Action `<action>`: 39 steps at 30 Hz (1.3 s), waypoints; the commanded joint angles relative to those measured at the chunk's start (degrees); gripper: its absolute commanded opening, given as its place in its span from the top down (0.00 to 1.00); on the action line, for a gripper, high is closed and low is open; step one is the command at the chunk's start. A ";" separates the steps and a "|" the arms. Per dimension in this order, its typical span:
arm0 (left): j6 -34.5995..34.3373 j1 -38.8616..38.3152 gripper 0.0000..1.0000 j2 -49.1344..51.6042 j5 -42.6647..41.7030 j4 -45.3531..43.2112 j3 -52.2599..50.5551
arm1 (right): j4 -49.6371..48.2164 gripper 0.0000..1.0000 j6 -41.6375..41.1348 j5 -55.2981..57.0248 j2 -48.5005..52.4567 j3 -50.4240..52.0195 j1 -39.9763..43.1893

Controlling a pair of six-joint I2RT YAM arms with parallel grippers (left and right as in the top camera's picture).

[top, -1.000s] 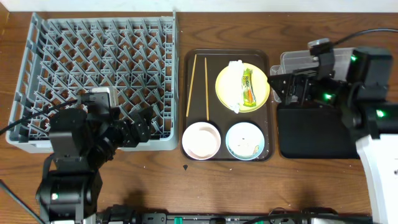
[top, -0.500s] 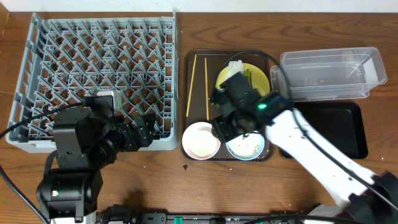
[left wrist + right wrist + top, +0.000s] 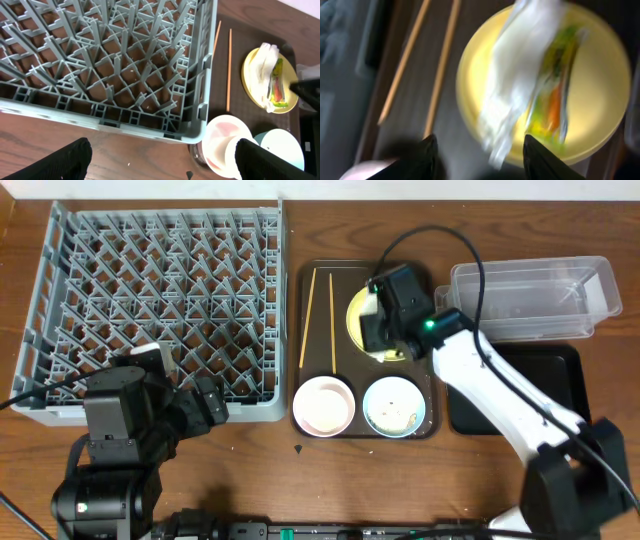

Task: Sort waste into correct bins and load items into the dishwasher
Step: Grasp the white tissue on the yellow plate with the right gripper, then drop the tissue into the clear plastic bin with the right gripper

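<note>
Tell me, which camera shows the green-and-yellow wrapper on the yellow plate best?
The left wrist view: the wrapper lies sharp and unobstructed beside the napkin. The right wrist view is closer but blurred. Overhead, the right arm largely hides it.

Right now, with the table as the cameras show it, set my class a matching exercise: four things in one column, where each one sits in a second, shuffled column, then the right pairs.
Things
1. crumpled napkin
2. chopsticks
3. light-blue bowl
4. clear tub

Places
A. near right corner of the brown serving tray
B. off the serving tray, on the far side of the black tray
C. on the pale-yellow plate
D. flat on the serving tray, left of the plate

Pairs: 1-C; 2-D; 3-A; 4-B
</note>
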State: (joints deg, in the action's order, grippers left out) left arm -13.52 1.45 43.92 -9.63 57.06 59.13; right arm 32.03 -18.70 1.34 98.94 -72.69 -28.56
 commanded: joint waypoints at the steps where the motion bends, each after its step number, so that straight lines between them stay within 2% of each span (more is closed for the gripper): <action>1: -0.33 0.24 0.08 -0.09 1.11 0.15 1.42 | -4.26 0.47 -2.67 4.50 7.52 -0.02 1.40; 7: -0.33 0.24 0.08 -0.09 1.14 0.15 1.42 | -9.40 0.47 -6.19 4.33 16.48 -0.02 1.01; 8: -0.33 0.24 0.08 -0.09 1.14 0.15 1.42 | -9.70 0.51 -7.63 5.07 17.59 -0.02 1.14; 10: -0.33 0.24 0.08 -0.09 1.14 0.15 1.42 | -10.34 0.75 -7.82 2.34 18.34 -0.02 1.22; 11: -0.33 0.24 0.08 -0.09 1.14 0.15 1.42 | -10.25 0.83 -7.82 1.42 18.25 -0.07 1.22; 13: -0.33 0.24 0.08 -0.09 1.14 0.15 1.42 | -9.51 0.95 -7.93 0.61 16.13 -0.09 1.22; 16: -0.33 0.24 0.08 -0.09 1.14 0.15 1.42 | -7.74 0.99 -9.01 -2.47 9.68 -0.11 2.36; 23: -0.33 0.24 0.08 -0.09 1.14 0.15 1.42 | -0.90 0.99 -10.23 2.14 -8.13 -0.11 13.18; 27: -0.33 0.24 0.08 -0.09 1.14 0.15 1.42 | 1.70 0.99 -13.25 9.64 -9.16 0.04 21.00; 32: -0.33 0.24 0.08 -0.09 1.14 0.15 1.42 | -0.13 0.96 -14.82 9.33 -3.23 0.17 27.78; 33: -0.33 0.24 0.08 -0.09 1.14 0.15 1.42 | -0.92 0.92 -15.82 8.98 -1.92 0.17 28.48; 35: -0.33 0.24 0.08 -0.09 1.14 0.15 1.42 | -4.22 0.64 -13.97 6.45 -0.63 0.15 29.38; 36: -0.33 0.24 0.08 -0.09 1.14 0.15 1.42 | -5.25 0.59 -12.61 4.13 -1.16 0.07 29.40; 39: -0.33 0.24 0.07 -0.09 1.14 0.15 1.42 | -6.16 0.53 -11.21 -5.77 -4.07 -0.35 28.63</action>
State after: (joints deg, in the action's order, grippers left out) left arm -13.54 1.45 43.92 -8.97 57.06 59.20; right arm 26.65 -31.79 5.76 98.54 -72.47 0.62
